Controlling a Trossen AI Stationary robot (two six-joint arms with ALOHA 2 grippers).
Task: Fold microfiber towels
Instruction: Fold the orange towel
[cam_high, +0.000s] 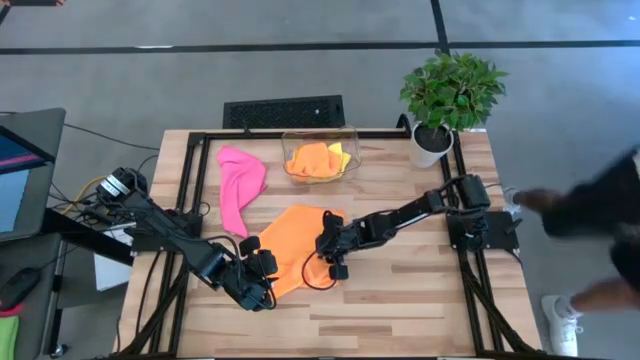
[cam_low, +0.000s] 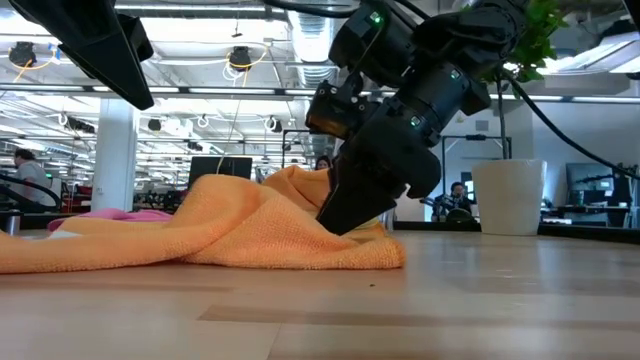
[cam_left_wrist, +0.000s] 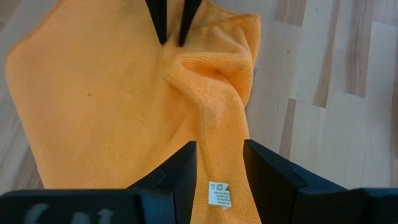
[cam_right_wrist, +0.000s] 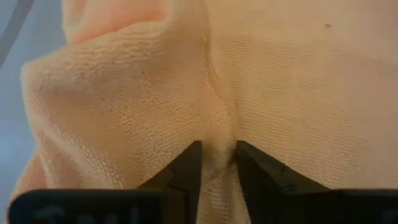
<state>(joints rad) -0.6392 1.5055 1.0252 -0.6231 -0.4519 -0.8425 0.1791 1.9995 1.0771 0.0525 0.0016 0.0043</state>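
Note:
An orange microfiber towel (cam_high: 295, 245) lies rumpled at the middle of the table. My left gripper (cam_left_wrist: 221, 146) is part open above the towel at its near left part, and my right gripper (cam_right_wrist: 217, 148) is part open around a raised fold at its right side (cam_low: 300, 190). A hot pink towel (cam_high: 238, 185) lies flat at the far left. A clear bin (cam_high: 290, 140) at the far middle holds an orange and a yellow towel (cam_high: 318, 160). My left gripper hovers empty over a bunched strip of the orange towel, at the edge that bears a white label (cam_left_wrist: 219, 193). The cloth lies below the fingers in a thick fold; the rest lies on the table. My right gripper has its two fingertips part open at a raised ridge of the orange towel (cam_right_wrist: 216, 134), slanting down from the table's right. Creases run out from the ridge. The towel stays on the table around it (cam_low: 250, 250).
A potted plant (cam_high: 450, 100) stands at the far right corner. A person (cam_high: 600, 220) is beside the table's right edge. Bare wood (cam_high: 420, 300) shows near and to the right of the towel.

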